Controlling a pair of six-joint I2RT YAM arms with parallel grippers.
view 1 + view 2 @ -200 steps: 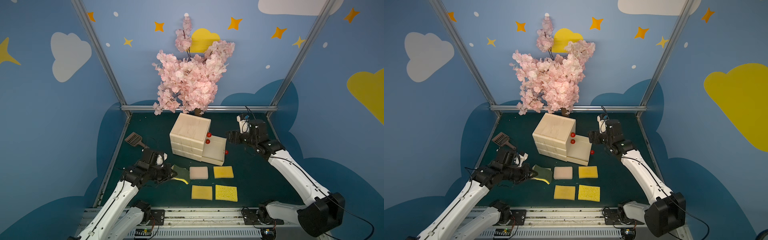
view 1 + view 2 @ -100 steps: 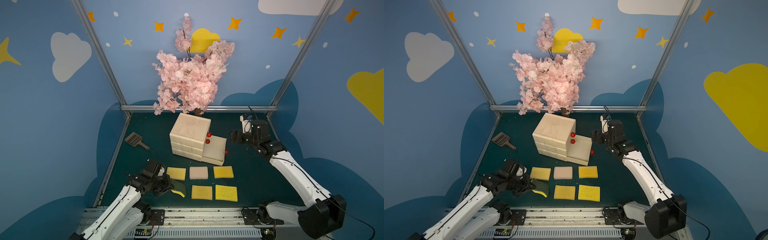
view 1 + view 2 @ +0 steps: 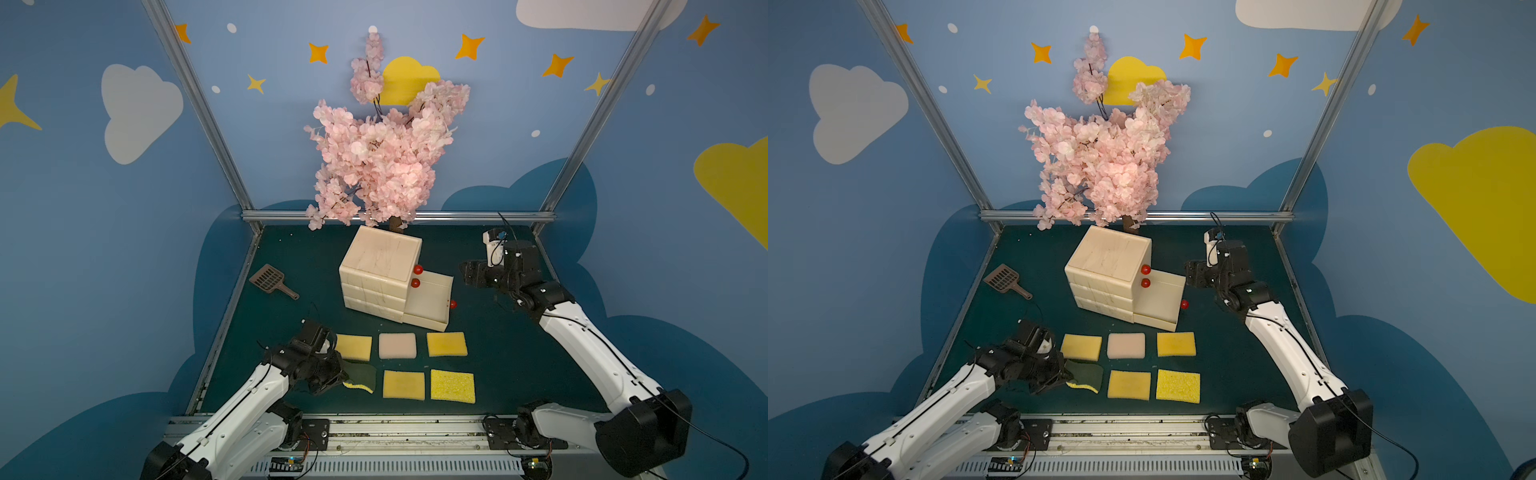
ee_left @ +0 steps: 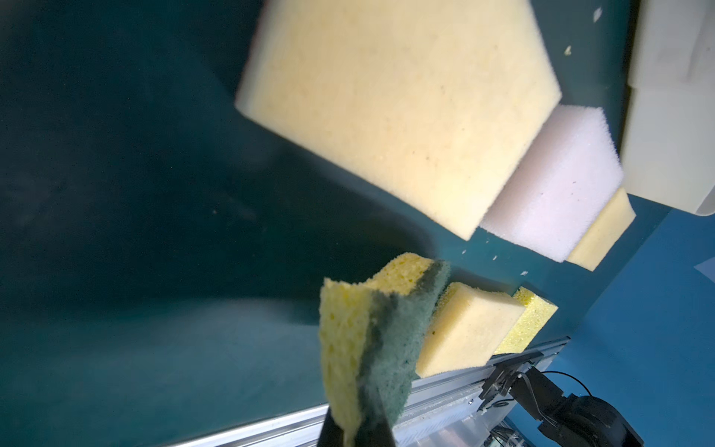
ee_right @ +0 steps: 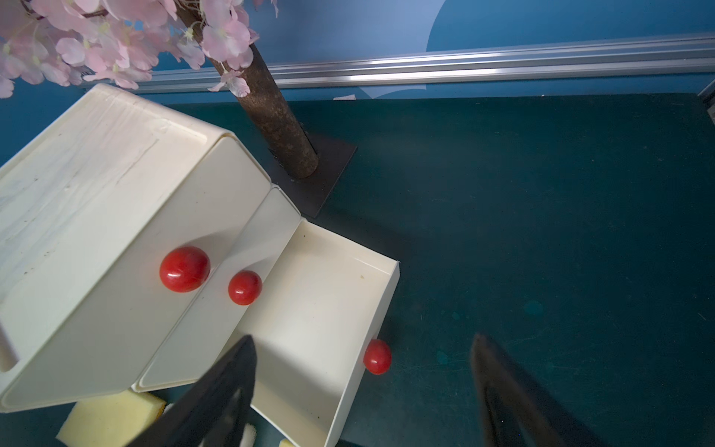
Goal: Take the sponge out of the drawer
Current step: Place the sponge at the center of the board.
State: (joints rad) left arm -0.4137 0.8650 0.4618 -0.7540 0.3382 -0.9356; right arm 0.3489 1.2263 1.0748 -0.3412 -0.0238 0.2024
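Observation:
The sponge (image 3: 360, 376) (image 3: 1086, 376) is yellow with a green scouring face. It hangs tilted, low over the green mat at the front left, and my left gripper (image 3: 340, 374) (image 3: 1065, 376) is shut on its edge. In the left wrist view the sponge (image 4: 371, 340) bends out from the left gripper (image 4: 358, 429). The cream cabinet's bottom drawer (image 3: 430, 299) (image 3: 1160, 299) (image 5: 321, 309) stands pulled out and bare inside. My right gripper (image 3: 467, 274) (image 3: 1192, 274) (image 5: 363, 338) hovers open just right of the drawer, holding nothing.
Several flat sponges lie in two rows in front of the cabinet, among them a yellow one (image 3: 353, 347) and a pink one (image 3: 397, 345) beside the held sponge. A brown scoop (image 3: 272, 280) lies at the left. The blossom tree (image 3: 382, 158) stands behind the cabinet.
My left arm has carried the sponge back toward the front edge and lower, uncovering the yellow sponge at the row's left end. The right gripper has barely shifted.

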